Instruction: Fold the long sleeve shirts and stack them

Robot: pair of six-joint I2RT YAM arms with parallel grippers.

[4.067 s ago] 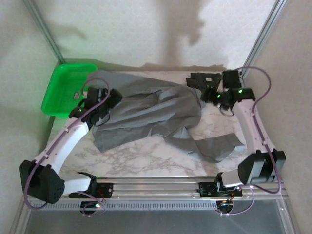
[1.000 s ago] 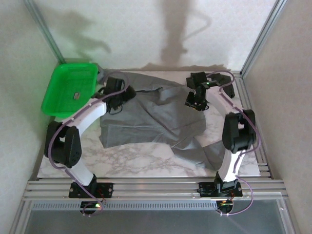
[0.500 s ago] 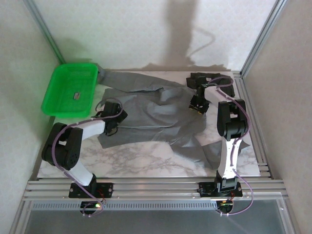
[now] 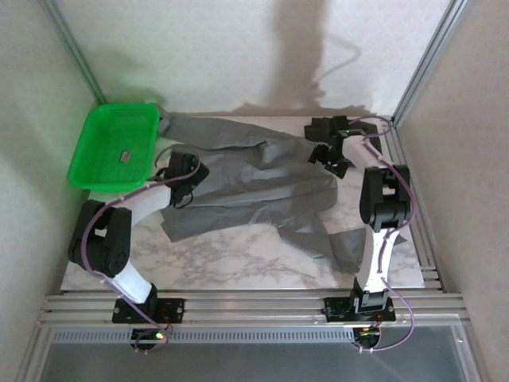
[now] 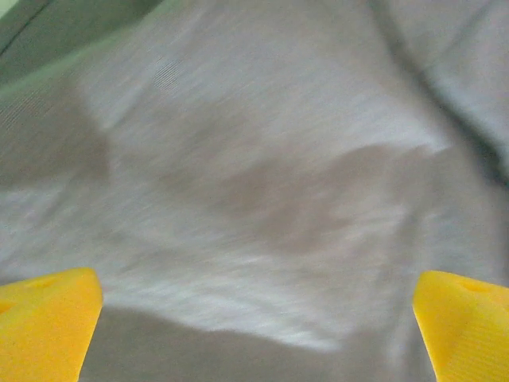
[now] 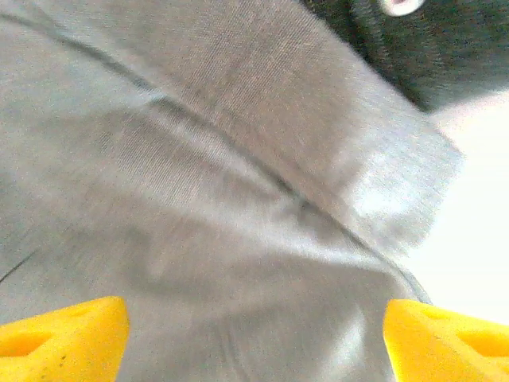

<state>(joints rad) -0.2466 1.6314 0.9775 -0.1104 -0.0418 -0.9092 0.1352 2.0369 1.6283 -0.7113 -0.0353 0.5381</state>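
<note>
The grey shirt (image 4: 254, 187) lies spread and rumpled across the middle of the marble desk (image 4: 231, 255), not folded. One sleeve reaches to the back left, ending just beside the far corner of the green tray (image 4: 103, 139). Another part trails toward the near right of the desk. The dark shirt (image 4: 321, 127) sits folded at the back right, touching the grey shirt's right edge.

In the left wrist view, grey cloth (image 5: 262, 159) fills the space under the left jaws. The yellow fingertips (image 5: 44, 318) stand far apart at the two lower corners, so the left jaws are wide open and grip nothing. From above, the left arm (image 4: 143, 195) reaches over the shirt's left edge, near the tray.

In the right wrist view, a hemmed edge of the grey shirt (image 6: 199, 199) runs diagonally. The dark shirt (image 6: 413, 56), with a pale button (image 6: 400, 5), lies beyond it at the top right, and bare desk (image 6: 477, 239) shows at the right. The right jaws are also wide open, with their yellow fingertips (image 6: 64, 334) in the lower corners and nothing held. From above, the right arm (image 4: 386, 203) ends over the spot where the two shirts meet.

The tray sits at the desk's back left with a small dark item (image 4: 123, 157) in it.
</note>
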